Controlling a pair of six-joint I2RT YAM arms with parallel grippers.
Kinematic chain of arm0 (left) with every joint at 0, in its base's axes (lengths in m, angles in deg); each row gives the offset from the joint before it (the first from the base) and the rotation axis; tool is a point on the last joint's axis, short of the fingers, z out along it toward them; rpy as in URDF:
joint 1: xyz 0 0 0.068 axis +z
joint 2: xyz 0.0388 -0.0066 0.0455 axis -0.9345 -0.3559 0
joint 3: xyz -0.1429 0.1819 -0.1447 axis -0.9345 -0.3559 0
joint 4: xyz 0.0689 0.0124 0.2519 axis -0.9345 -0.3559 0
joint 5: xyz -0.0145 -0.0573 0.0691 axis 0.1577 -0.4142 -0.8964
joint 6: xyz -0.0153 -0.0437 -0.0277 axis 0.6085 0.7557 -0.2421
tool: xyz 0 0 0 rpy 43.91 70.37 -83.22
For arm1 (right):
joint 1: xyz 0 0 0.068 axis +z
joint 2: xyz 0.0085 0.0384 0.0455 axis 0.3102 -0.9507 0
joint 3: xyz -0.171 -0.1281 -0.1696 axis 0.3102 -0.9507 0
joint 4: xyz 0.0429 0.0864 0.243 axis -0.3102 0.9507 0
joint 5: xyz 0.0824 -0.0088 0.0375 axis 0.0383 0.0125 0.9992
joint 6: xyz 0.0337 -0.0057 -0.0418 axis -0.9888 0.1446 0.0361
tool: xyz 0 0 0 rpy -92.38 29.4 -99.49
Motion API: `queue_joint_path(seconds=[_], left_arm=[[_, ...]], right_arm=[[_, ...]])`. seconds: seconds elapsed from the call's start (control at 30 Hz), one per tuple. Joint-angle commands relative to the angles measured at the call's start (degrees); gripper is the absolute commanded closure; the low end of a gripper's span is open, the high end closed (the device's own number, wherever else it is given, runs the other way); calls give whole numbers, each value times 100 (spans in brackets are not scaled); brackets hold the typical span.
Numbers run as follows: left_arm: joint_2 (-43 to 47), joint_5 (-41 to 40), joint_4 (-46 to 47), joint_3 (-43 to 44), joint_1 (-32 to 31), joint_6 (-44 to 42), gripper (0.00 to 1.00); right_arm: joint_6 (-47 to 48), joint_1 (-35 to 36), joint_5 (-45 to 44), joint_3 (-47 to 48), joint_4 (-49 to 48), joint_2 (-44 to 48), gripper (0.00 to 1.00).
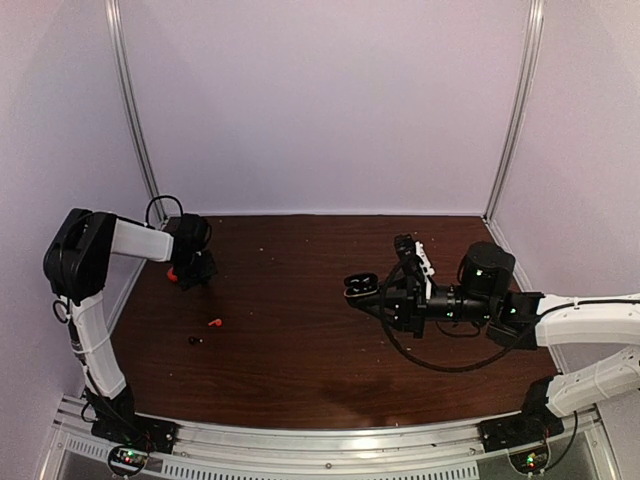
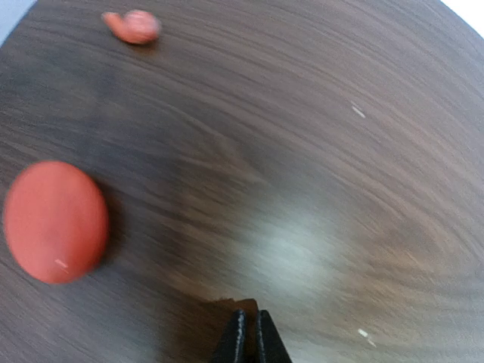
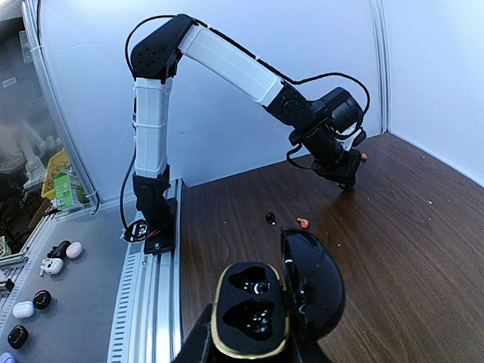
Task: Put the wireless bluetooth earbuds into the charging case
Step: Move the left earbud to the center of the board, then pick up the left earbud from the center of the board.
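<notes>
1. Charging case (image 3: 249,311): glossy black with a gold rim, lid swung open. It is gripped between the jaws of the right gripper (image 3: 249,344) and held above the counter (image 1: 300,380).
2. Red earbud (image 1: 214,322): lies on the counter, well apart from the case, off to its left in the top view.
3. Black earbud (image 1: 194,340): just beside the red one, slightly farther from the case; no jaws touch it.
4. Left gripper (image 2: 248,336): jaws closed tip to tip on nothing, low over the counter, far left of the case.
5. Red round disc (image 2: 54,221): flat on the counter, near the left jaws but not touching them, and well apart from the case.
6. Green and yellow pack (image 3: 64,189): off the counter, far from the case; its print is too blurred to read.
</notes>
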Motion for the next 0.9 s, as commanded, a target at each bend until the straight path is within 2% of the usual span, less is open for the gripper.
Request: queue_joint_path(seconds=[0.0, 0.13, 0.27, 0.33, 0.43, 0.53, 0.67, 0.8, 0.87], left_arm=[[25, 448, -195, -77, -554, -235, 93], [7, 686, -382, 200, -950, -468, 88], [19, 1308, -556, 417, -1153, -713, 85], [48, 1628, -694, 515, -1258, -807, 81], [312, 1445, -927, 631, -1288, -1061, 69], [619, 1118, -1121, 794, -1279, -1903, 54], [671, 1435, -1738, 1241, -1263, -3399, 45], [215, 1962, -2714, 1755, -1244, -4426, 42], [-54, 2002, -3045, 1982, -1243, -4664, 42]], right_arm=[[-1, -29, -12, -14, -49, 57, 100], [-1, -29, -19, -6, -16, 59, 100], [27, -29, -27, 13, 37, 70, 100], [50, -29, -45, 40, 91, 78, 100], [68, -30, -59, 72, 142, 85, 100], [60, -27, -58, 77, 152, 107, 100], [89, -29, -57, 116, 225, 144, 100], [88, -29, -57, 93, 209, 165, 100], [73, -33, -44, 75, 181, 148, 100]])
